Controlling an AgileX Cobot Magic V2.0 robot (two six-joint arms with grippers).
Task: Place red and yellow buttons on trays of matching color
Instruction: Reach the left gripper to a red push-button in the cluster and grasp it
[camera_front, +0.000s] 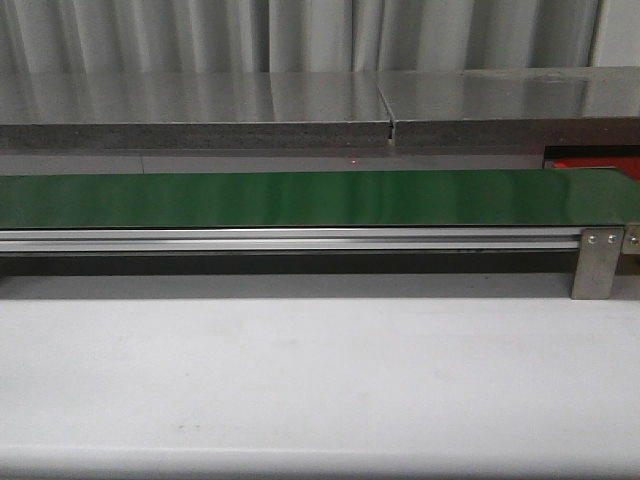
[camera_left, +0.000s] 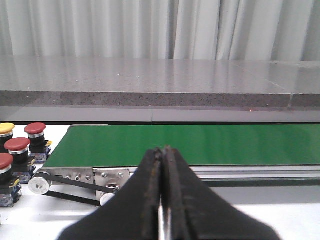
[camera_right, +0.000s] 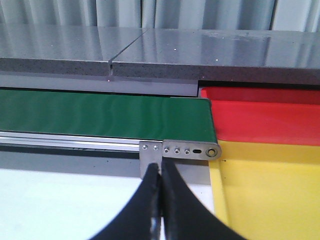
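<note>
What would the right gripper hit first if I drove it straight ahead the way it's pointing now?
Probably the conveyor's end bracket: the shut right gripper points at that metal plate, with the green belt just beyond. The yellow tray lies off to the side. Depth is unclear.

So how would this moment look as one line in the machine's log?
left tool: shut, empty | right tool: shut, empty | belt: bare | buttons: waiting at belt end | trays: empty

One green conveyor belt (camera_front: 300, 198) runs across the scene. Beside its end in the left wrist view stand four buttons: three red buttons (camera_left: 35, 129) (camera_left: 17, 144) (camera_left: 5, 161) and one yellow button (camera_left: 6, 128). The right wrist view shows two trays, one red tray (camera_right: 260, 117) and one yellow tray (camera_right: 272, 185).
</note>
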